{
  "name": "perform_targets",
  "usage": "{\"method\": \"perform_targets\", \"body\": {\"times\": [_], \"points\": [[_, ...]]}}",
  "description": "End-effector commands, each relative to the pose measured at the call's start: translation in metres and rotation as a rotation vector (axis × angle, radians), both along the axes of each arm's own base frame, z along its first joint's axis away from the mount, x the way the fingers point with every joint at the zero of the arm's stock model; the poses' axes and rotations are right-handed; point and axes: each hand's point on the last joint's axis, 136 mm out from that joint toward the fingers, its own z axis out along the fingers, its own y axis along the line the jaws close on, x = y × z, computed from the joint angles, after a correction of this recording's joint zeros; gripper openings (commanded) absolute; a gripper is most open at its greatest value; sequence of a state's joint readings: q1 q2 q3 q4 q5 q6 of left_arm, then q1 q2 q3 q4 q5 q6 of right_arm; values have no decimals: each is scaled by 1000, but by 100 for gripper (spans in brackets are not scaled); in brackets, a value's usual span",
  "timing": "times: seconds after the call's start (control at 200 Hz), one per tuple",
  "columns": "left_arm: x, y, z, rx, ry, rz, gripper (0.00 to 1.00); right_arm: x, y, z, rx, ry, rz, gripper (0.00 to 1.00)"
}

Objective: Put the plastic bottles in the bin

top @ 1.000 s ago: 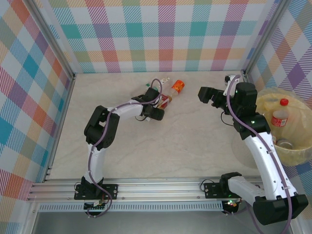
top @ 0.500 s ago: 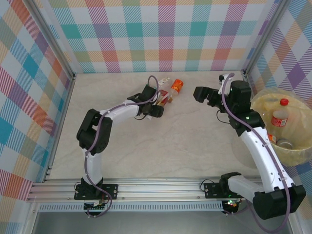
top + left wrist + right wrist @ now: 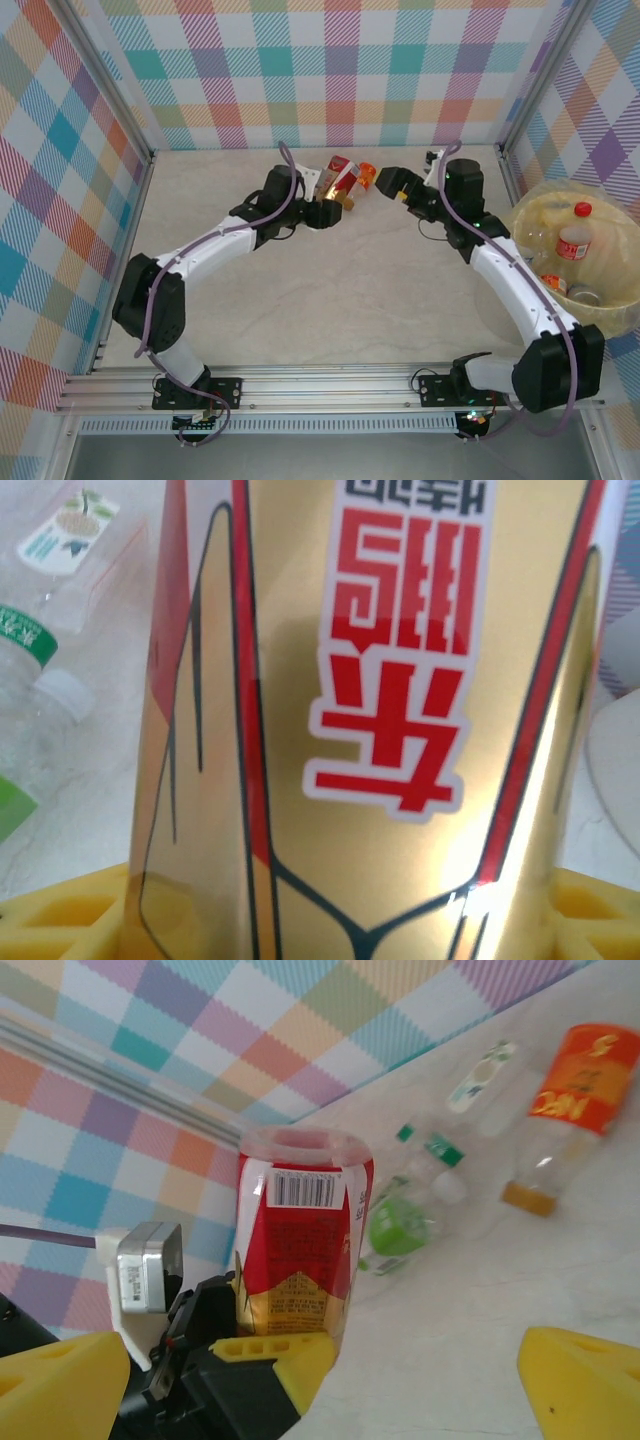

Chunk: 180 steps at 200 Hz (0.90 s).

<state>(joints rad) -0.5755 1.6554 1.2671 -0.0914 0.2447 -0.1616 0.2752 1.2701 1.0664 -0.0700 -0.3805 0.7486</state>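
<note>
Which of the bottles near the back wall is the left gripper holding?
The red-and-gold bottle, upright between the fingers of the left gripper. The orange-labelled bottle and the green-labelled bottle lie loose on their sides.

Red-and-gold bottle, orange-labelled bottle, pale-yellow bin (translucent), pastel-checked walls, cream marbled table.

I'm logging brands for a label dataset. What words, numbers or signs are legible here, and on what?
"NFC", apparently: white letters on the orange-labelled clear plastic bottle.
Large red Chinese characters, upside down, on the red-and-gold container: cropped, not surely readable.
Barcode on that container: digits too small.
Green-and-white labels on small clear bottles: blurred.
</note>
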Motion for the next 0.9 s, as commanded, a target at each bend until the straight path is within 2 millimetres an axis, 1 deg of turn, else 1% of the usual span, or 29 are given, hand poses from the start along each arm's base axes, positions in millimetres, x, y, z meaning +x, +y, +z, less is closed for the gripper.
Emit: {"method": "perform_targets", "body": {"times": [0.0, 0.115, 0.205, 0.28, 0.365, 0.425, 0.475, 0.525, 0.555, 0.64, 0.71, 0.75, 0.8, 0.845, 0.88, 0.895], "points": [[-14, -12, 30, -64, -68, -60, 52, 6, 25, 24, 107, -49, 52, 100], [-24, -18, 40, -71, -95, -91, 52, 17, 41, 17, 87, -30, 47, 100], [-30, -23, 41, -55, -107, -109, 52, 20, 58, 22, 95, -53, 107, 100], [-34, -27, 40, -44, -111, -124, 52, 24, 68, 20, 92, -47, 121, 100], [-37, -31, 42, -52, -116, -141, 51, 31, 71, 12, 70, -32, 87, 100], [-39, -35, 45, -68, -121, -155, 52, 38, 65, 2, 39, -8, 25, 100], [-41, -37, 48, -82, -126, -164, 51, 42, 61, -5, 24, 13, -12, 97], [-41, -38, 50, -89, -130, -165, 51, 44, 59, -8, 20, 24, -28, 89], [-41, -38, 51, -95, -132, -166, 51, 44, 59, -9, 20, 29, -29, 86], [-41, -38, 51, -96, -131, -169, 51, 43, 60, -6, 16, 8, -17, 77], [-41, -39, 50, -97, -127, -173, 52, 42, 57, 2, -11, -31, -11, 71], [-41, -40, 52, -104, -124, -174, 55, 40, 55, 7, -32, -47, -12, 68], [-41, -40, 55, -116, -121, -166, 63, 39, 50, 14, -64, -71, -17, 66], [-40, -38, 61, -131, -125, -150, 77, 38, 42, 20, -98, -89, -35, 64], [-41, -35, 67, -148, -132, -139, 90, 37, 34, 26, -123, -104, -52, 63], [-41, -35, 70, -157, -139, -137, 94, 37, 31, 28, -133, -108, -59, 63]]}}
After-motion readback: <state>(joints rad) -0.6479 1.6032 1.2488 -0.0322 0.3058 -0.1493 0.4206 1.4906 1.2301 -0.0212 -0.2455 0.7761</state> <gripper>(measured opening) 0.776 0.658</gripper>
